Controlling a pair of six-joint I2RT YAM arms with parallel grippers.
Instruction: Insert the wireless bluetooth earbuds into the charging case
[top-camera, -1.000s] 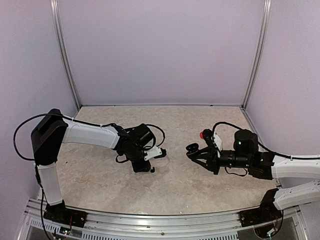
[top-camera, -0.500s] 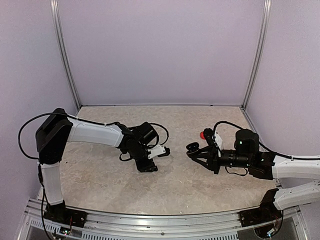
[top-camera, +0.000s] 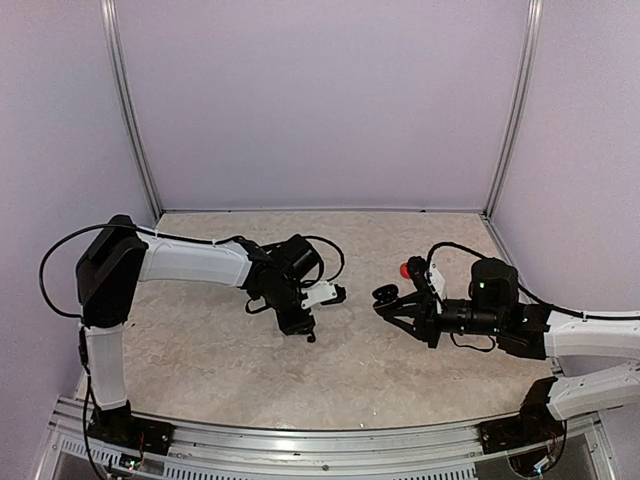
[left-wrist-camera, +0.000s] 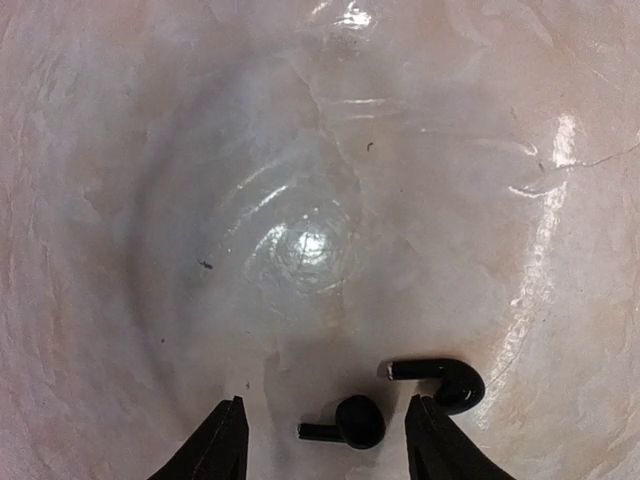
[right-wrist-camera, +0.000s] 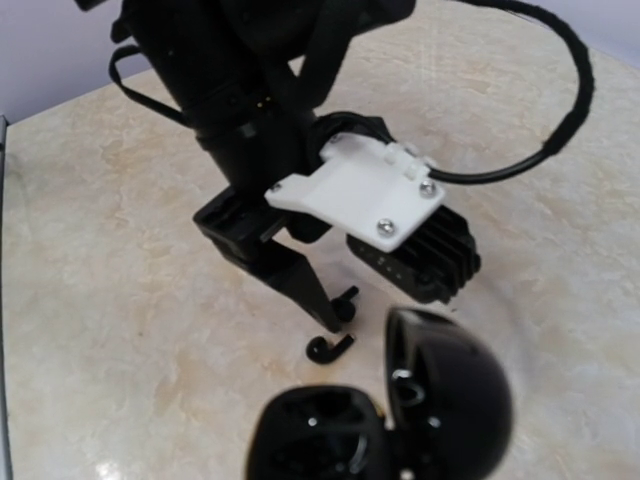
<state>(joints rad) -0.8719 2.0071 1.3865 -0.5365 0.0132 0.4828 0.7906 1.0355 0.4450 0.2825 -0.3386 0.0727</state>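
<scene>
Left end effector (left-wrist-camera: 330, 447): open, fingers spread, tips low over the surface (left-wrist-camera: 300, 150) and straddling one black earbud (left-wrist-camera: 352, 422). A second black earbud (left-wrist-camera: 445, 382) lies just beside one finger's tip; I cannot tell whether they touch. The two buds are near each other but apart, about midway between the far and near edges and left of centre.

Right end effector (top-camera: 392, 302): gripping the black charging case (right-wrist-camera: 400, 410), lid open, raised off the surface nearer the right edge.

Risks, as judged:
- The bud is far smaller than a finger and rounded, so closing could squirt it out sideways.
- The neighbouring bud sits close enough to be knocked away.
- A grip on the stem may leave the head turned wrong for its socket.

Appearance: glossy black and comma-shaped, with a bulbous head and a short stem. Both lie on their sides.
</scene>
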